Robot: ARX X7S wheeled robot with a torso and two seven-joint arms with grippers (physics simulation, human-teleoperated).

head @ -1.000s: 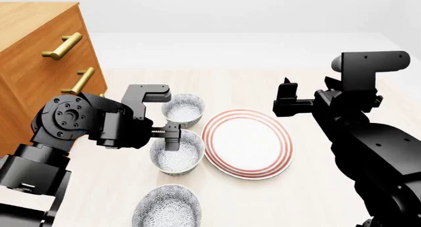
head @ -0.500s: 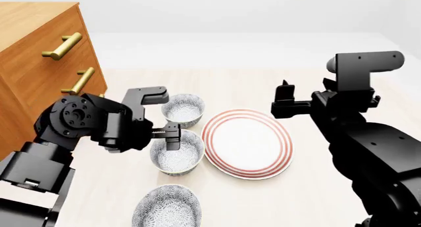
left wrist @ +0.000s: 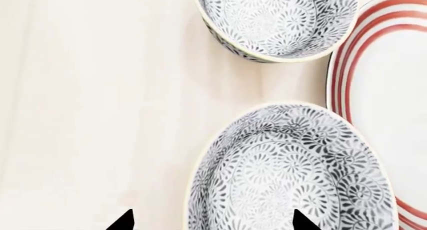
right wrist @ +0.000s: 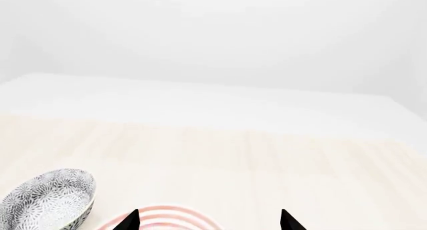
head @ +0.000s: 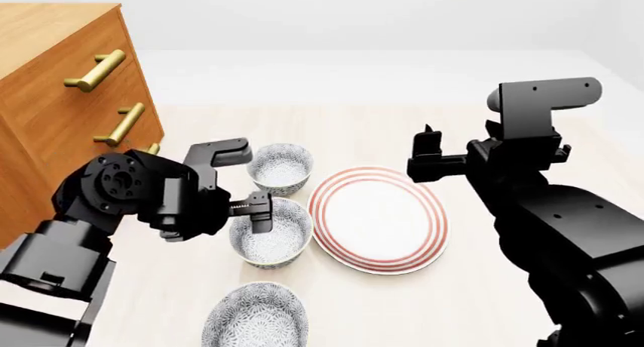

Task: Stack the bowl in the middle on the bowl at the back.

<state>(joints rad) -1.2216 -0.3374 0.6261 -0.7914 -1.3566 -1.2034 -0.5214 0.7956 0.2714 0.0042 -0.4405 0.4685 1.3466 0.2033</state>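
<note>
left hand (head: pixel 253 209) spread astride rim of middle bowl (head: pixel 270 234) (pre-grasp) | back bowl (head: pixel 280 167) just beyond | right hand (head: pixel 427 155) idle, spread

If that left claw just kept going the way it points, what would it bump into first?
Most likely the bowl in the middle: the left claw straddles its near rim, one tip inside, one outside on the table.

The left arm reaches in from the lower left of the head view, elbow bent, wrist turned so its gripper (head: pixel 258 209) points across toward the right. In the left wrist view its two dark fingertips (left wrist: pixel 124 221) sit well apart, so the jaws are open. The right arm rises from the lower right, held higher, with its gripper (head: pixel 427 157) pointing left. Its fingertips (right wrist: pixel 287 221) are also spread apart.
</note>
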